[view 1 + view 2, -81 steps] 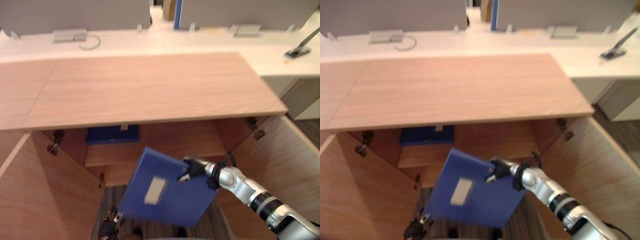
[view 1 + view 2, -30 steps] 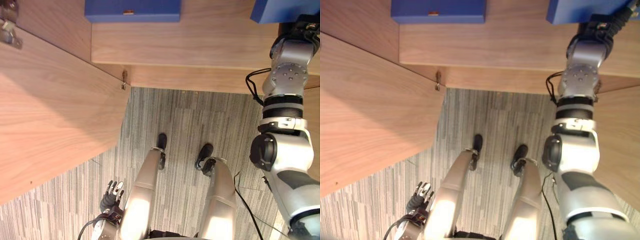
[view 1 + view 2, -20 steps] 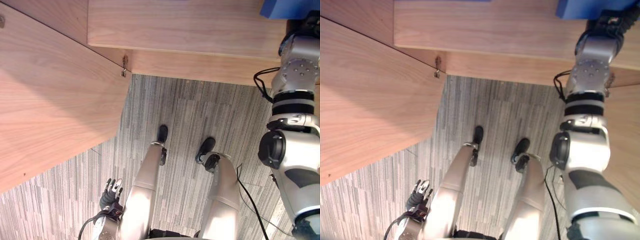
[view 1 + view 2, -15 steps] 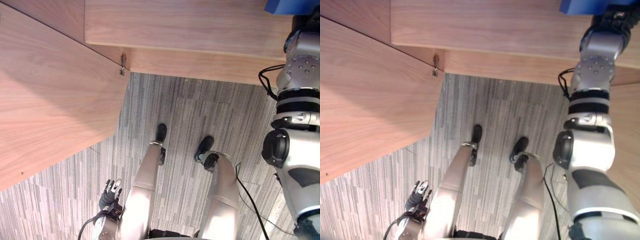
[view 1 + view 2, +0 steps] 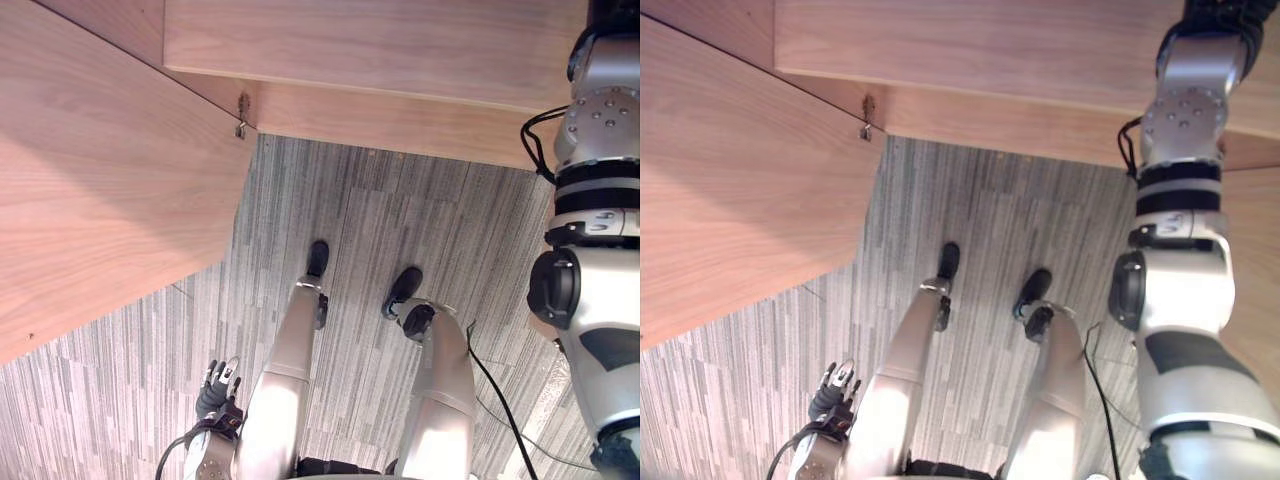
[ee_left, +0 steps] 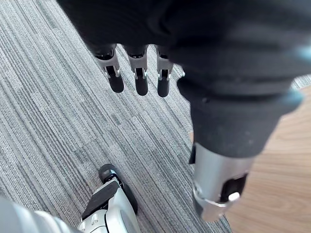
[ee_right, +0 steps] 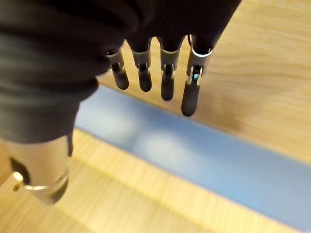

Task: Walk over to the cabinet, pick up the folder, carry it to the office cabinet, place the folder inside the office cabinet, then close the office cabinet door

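Holding nothing, fingers straight, the left hand (image 6: 141, 78) hangs over carpet (image 6: 53, 116), the right hand (image 7: 166, 83) points at one blue folder (image 7: 204, 165).

No text, label, brand, number or sign is legible. The blue folder (image 7: 194, 155) and the wooden cabinet door (image 5: 100, 200) beside it present plain, unmarked faces.
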Controlling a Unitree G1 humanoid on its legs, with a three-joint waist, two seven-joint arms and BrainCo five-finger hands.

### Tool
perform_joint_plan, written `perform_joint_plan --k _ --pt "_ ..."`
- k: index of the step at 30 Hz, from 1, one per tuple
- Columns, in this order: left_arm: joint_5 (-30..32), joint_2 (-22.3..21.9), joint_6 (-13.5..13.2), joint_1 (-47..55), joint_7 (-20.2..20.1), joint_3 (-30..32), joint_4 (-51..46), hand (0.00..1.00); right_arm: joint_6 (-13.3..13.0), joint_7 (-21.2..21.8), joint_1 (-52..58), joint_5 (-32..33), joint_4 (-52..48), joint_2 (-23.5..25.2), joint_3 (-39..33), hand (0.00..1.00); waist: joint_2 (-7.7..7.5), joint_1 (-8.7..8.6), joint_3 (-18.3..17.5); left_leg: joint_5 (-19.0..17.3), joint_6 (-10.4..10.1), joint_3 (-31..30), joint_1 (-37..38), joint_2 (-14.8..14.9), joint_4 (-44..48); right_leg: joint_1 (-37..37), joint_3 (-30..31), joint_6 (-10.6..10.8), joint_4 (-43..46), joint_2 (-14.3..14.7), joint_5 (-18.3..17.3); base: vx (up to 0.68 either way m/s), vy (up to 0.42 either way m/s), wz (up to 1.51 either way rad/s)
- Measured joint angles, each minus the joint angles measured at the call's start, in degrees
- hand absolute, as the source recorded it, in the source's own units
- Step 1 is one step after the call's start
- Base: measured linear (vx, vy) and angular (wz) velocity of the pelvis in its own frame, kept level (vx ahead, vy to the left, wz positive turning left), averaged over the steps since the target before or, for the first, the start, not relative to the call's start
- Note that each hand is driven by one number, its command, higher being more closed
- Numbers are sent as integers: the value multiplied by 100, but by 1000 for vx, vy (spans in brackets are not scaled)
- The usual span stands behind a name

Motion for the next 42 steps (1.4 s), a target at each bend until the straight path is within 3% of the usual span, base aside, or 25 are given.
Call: perform_joint_plan --k 6,11,13,15,21,26,37,42 --pt "5 20 -2 -71 4 -1 127 0 90 11 -48 -247 94 22 207 0 -25 22 -7 174 20 51 442 43 -461 389 -36 -29 -352 59 143 -6 -4 -2" --pt "7 36 -5 -158 3 1 278 0 426 48 -152 -1003 280 37 388 0 -27 15 -10 392 -4 76 655 113 -910 528 -63 -72 -697 153 318 -6 -14 -4" --pt "7 44 -13 -173 -4 2 311 0 773 75 -148 -1381 687 39 680 0 -32 0 -19 512 -25 82 853 130 -1178 662 -75 -85 -856 183 376 -1 -33 -2" --pt "7 69 -15 -172 -12 4 312 0 942 142 -148 -1587 828 35 849 0 -32 3 -26 546 -26 82 899 158 -1254 704 -86 -96 -939 217 413 -3 -11 -5" --pt "32 90 -6 -171 -120 56 318 0 1790 692 -149 -3545 1404 -5 2099 0 -70 34 -73 679 -58 75 1001 249 -1511 785 -125 -121 -1192 340 541 -2 -12 -4" --pt "33 91 -6 -170 -223 61 318 0 1932 921 -150 -4626 1561 -265 2627 0 -68 52 -86 687 -49 73 999 248 -1511 797 -132 -125 -1222 344 567 0 0 0" --pt "106 79 -64 -169 -259 86 340 0 1916 945 159 -4745 1743 -1384 2643 0 -67 42 -86 767 16 142 963 231 -1698 740 -98 -76 -1433 344 688 1 -2 0" --pt "101 51 -117 -168 -267 124 357 0 1904 935 424 -5680 1287 -1599 2624 0 -67 26 -86 768 16 195 936 291 -1762 710 -89 -77 -1562 411 738 22 -37 -7"
